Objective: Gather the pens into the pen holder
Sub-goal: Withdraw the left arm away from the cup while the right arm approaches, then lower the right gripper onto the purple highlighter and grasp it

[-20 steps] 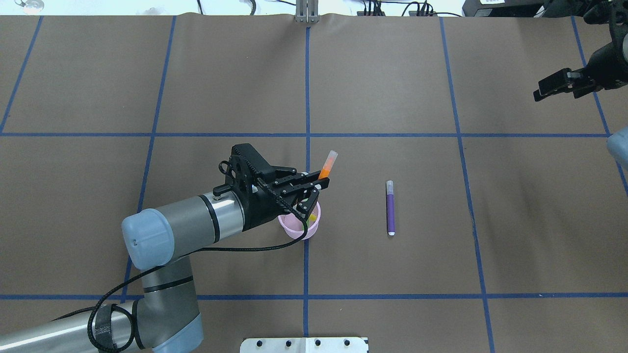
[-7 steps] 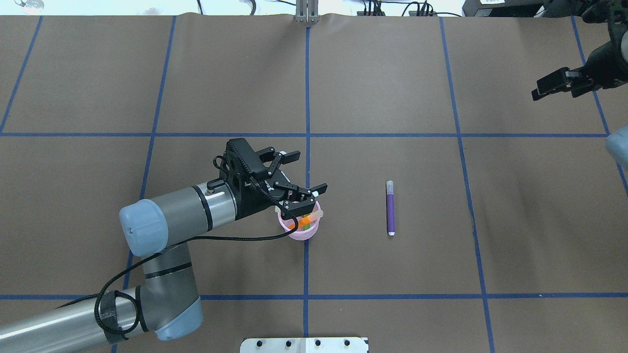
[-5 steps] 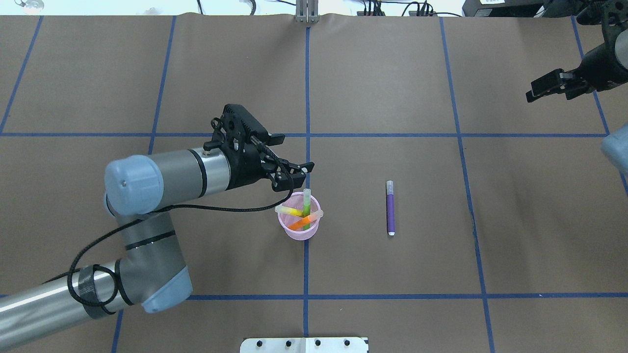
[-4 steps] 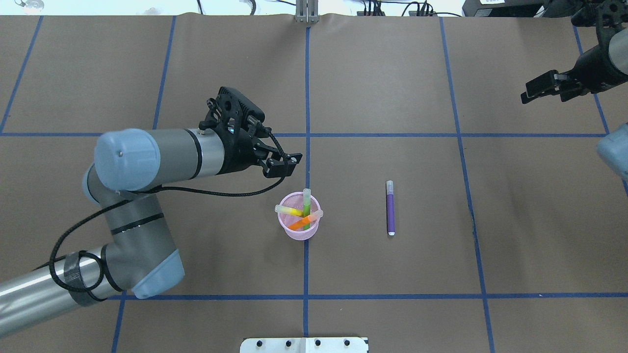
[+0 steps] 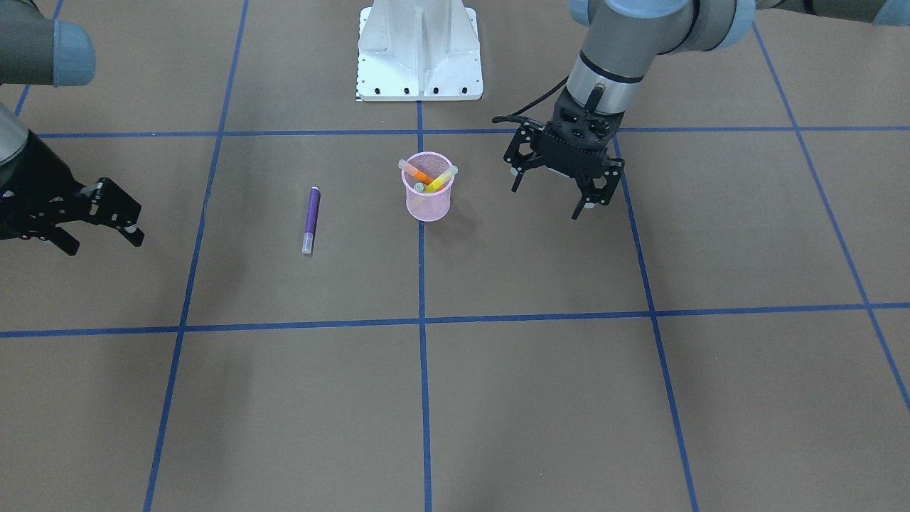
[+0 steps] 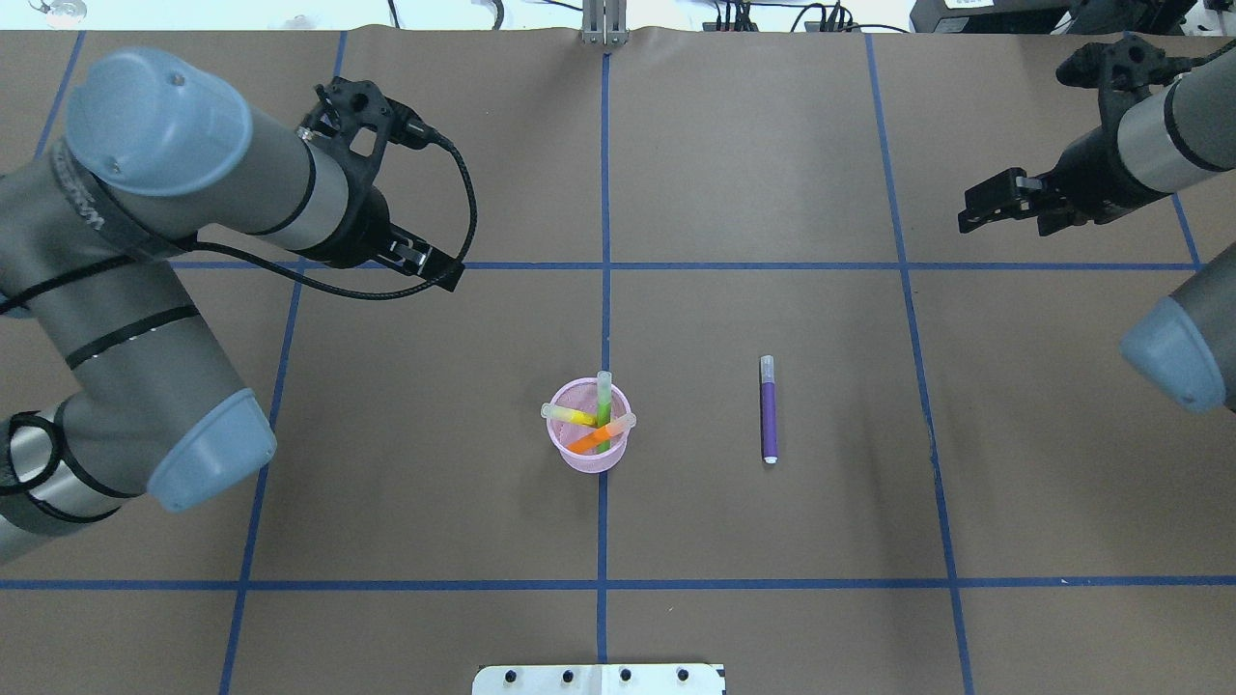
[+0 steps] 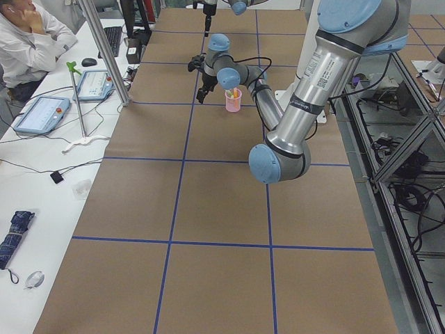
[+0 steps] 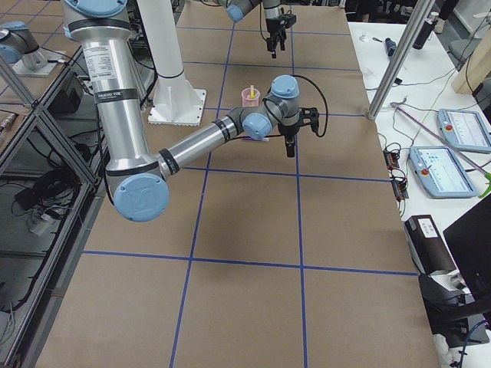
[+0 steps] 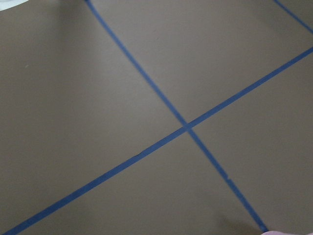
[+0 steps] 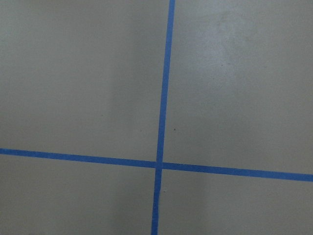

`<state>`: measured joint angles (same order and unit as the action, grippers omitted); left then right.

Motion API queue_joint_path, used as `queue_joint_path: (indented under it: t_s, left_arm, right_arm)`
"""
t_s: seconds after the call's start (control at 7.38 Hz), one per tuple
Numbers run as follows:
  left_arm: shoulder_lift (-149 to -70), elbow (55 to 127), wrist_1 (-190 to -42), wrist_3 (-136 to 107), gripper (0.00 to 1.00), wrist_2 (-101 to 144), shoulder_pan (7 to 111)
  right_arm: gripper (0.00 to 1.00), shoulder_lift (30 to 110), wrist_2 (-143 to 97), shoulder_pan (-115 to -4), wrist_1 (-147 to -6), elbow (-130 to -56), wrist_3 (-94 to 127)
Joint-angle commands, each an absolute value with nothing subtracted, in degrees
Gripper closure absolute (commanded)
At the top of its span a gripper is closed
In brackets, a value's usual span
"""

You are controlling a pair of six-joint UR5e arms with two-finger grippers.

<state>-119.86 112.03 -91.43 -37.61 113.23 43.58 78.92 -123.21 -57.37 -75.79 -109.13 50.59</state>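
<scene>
the brown paper-covered surface with its blue tape grid carries little. the left gripper hovers near the holder, on the robot's left of it, fingers spread apart and holding nothing. the right gripper hangs well apart from everything, fingers likewise apart and empty. near the middle the small pink wire-mesh pen holder stands upright. the yellow pen, green pen and orange pen lean crossed inside it, caps above the rim. the purple marker-like pen lies flat on the surface to the robot's right of the holder, apart from it, so one pen looks left to collect.

likely trouble: the round barrel may roll or skid if the fingers close off-centre. at the drop, the three crossed pens crowd the mouth, so a fourth could catch on them or on the rim, and a push might tip so light a cup.

room is generous. the purple pen lies well inside its grid square, far from any edge, with bare paper all round it.
</scene>
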Motion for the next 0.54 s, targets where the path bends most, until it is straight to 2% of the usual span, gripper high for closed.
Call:
queue_joint_path:
  t_s: [0.0,0.41]
  left_arm:
    - [-119.45,114.95,-87.28,-37.44,0.0,119.62,48.16]
    - [-119.36,115.31,-87.19,-38.23,0.0,119.27,48.25]
  right_arm:
    - [0.0,77.0,-116.4,-49.35,-76.29,-110.39,58.07]
    - [0.0,75.94,-105.96,-38.1,-77.07,-109.87,67.47]
